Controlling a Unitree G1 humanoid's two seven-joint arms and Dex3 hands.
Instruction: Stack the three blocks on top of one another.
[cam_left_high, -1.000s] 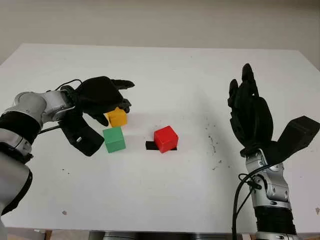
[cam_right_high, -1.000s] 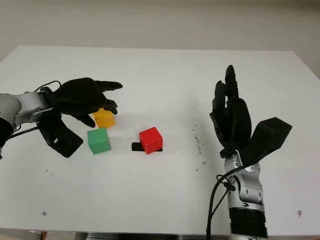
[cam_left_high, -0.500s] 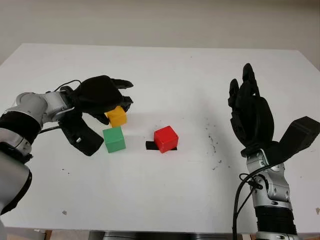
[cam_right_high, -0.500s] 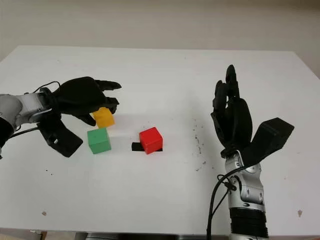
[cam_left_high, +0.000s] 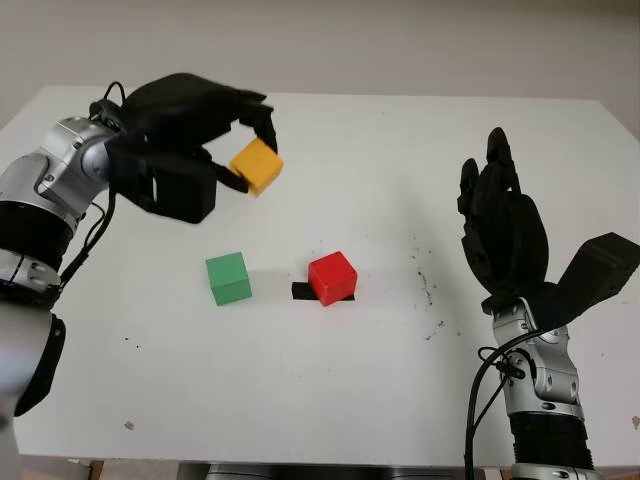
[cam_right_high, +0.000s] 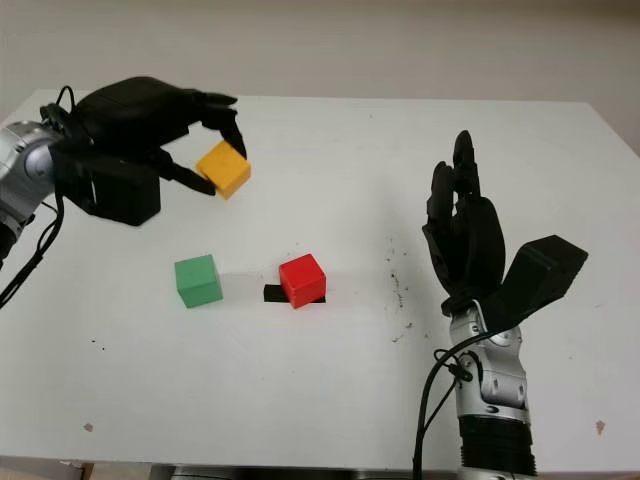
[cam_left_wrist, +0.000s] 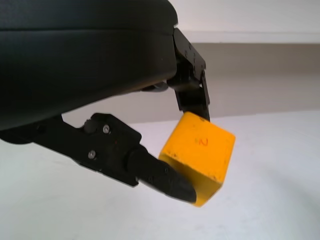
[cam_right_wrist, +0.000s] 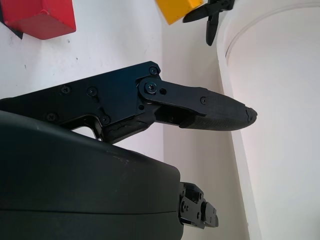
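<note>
My left hand is shut on the yellow block, holding it tilted well above the white table, up and back from the other blocks. In the left wrist view the yellow block is pinched between black fingertips. The green block sits on the table at centre left. The red block stands to its right, over a small black marker. My right hand is open, raised upright over the right side of the table, away from all blocks.
Small dark specks mark the table between the red block and my right hand. The table's far edge meets a pale wall. The right wrist view catches the red block and the yellow block.
My left hand closed on the yellow block and lifted it off the table, up and slightly right. The green and red blocks and my right hand stayed put.
</note>
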